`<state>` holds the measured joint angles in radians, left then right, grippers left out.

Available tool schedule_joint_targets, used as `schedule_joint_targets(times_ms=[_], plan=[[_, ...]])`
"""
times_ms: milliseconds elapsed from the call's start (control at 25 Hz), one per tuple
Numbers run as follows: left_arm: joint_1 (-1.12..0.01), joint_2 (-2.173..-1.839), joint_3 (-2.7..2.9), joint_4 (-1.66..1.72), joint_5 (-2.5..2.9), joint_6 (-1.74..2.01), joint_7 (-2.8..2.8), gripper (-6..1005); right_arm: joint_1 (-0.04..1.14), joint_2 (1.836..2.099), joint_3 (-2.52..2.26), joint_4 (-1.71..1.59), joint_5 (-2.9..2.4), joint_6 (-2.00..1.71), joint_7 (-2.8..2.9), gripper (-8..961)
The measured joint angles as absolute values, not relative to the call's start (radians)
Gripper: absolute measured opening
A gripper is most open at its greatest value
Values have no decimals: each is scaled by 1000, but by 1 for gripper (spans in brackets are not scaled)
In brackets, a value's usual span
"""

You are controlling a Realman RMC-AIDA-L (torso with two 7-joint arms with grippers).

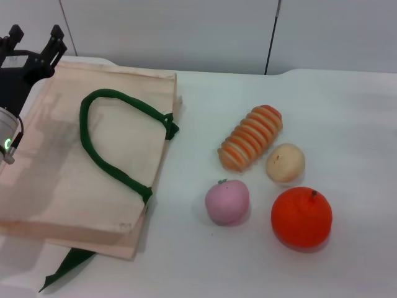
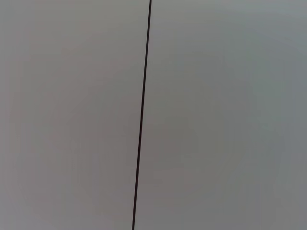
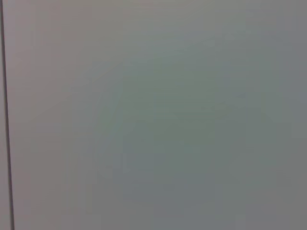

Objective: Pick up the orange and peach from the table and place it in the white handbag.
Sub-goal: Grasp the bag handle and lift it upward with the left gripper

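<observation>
The orange (image 1: 301, 217) sits on the white table at the front right. The pink peach (image 1: 227, 201) stands just left of it, apart from it. The white handbag (image 1: 74, 161) lies flat on the left of the table, its dark green strap handle (image 1: 102, 139) looped on top. My left gripper (image 1: 36, 34) is raised at the far left above the bag's back corner, open and empty, far from the fruits. My right gripper is out of view. Both wrist views show only a plain grey wall.
A ridged orange-and-cream striped item (image 1: 251, 138) and a pale tan ball (image 1: 285, 162) lie just behind the peach and orange. A second green strap (image 1: 65, 267) sticks out under the bag's front edge. A grey panelled wall (image 1: 186, 31) stands behind the table.
</observation>
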<state>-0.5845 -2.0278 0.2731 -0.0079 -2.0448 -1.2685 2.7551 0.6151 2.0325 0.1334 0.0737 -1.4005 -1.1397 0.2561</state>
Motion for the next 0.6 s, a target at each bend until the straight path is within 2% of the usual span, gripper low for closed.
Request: schedule_joint_targets(times_ms=[600], plan=[[-585,-2028,276,-6,-2044,-1242,2755,838,615,2032,132,73,-1410,-1139,257,877]])
